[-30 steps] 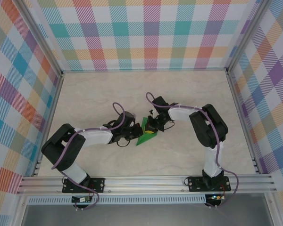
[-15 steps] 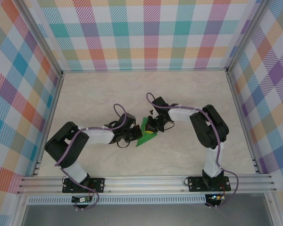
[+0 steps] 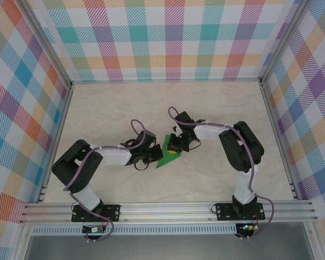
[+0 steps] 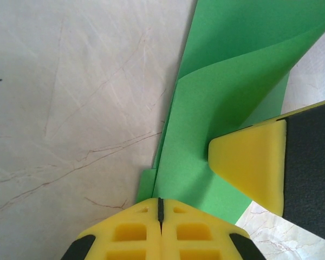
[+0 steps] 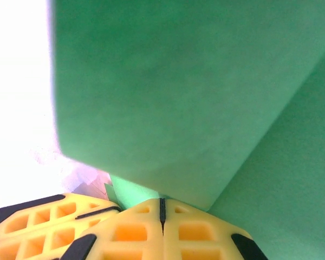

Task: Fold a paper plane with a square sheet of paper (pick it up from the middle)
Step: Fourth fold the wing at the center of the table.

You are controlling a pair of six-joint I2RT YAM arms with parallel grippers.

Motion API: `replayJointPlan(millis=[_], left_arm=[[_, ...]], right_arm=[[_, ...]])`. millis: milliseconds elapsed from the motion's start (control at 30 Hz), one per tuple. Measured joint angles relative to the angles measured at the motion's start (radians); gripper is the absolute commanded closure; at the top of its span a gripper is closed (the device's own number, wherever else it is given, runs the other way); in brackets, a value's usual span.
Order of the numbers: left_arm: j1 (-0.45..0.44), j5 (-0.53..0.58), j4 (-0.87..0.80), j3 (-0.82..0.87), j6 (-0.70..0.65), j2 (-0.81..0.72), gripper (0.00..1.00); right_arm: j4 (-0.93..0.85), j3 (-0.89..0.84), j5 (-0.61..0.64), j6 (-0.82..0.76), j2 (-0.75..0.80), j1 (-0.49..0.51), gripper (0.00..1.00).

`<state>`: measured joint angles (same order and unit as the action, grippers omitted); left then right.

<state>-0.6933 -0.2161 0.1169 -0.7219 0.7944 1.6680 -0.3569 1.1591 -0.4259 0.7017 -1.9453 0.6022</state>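
The square sheet of paper (image 3: 164,160), bright green and folded into a narrow pointed shape, lies mid-table between both grippers. My left gripper (image 3: 155,155) is shut, and its tips (image 4: 160,203) rest on the paper's (image 4: 216,97) near edge, with no sheet seen between them. From the right, my right gripper (image 3: 173,151) is shut too. One of its yellow fingers (image 4: 249,162) presses on the sheet. In the right wrist view a raised green flap (image 5: 179,81) stands just ahead of the closed tips (image 5: 162,207), and the left gripper's fingers (image 5: 43,227) show at lower left.
The pale marbled tabletop (image 3: 119,108) lies bare around the paper. Checked walls and metal rails (image 3: 168,208) bound the table. Both arms reach inward and meet at the middle.
The left arm's elbow and forearm shifted slightly right over the last second. The paper and the right gripper have stayed put, and both grippers have stayed shut.
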Motion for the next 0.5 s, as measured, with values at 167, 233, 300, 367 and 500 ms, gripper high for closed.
replayJointPlan(millis=[167,233,300,367,500], left_arm=[[-0.001,0.000,-0.024,-0.016,-0.006,0.007,1.00],[-0.002,0.000,-0.036,-0.024,-0.009,0.009,1.00],[-0.005,0.000,-0.045,-0.031,-0.014,0.012,1.00],[-0.005,0.001,-0.058,-0.038,-0.018,0.014,1.00],[-0.006,0.004,-0.081,-0.051,-0.026,0.019,1.00]], right_arm=[[0.006,0.003,-0.029,-0.030,0.000,0.000,0.95],[0.010,0.005,-0.041,-0.039,-0.001,0.000,0.95],[0.013,0.012,-0.048,-0.050,-0.004,0.000,0.95],[0.012,0.027,-0.046,-0.062,-0.015,0.000,0.96],[0.012,0.047,-0.028,-0.075,-0.041,0.000,0.96]])
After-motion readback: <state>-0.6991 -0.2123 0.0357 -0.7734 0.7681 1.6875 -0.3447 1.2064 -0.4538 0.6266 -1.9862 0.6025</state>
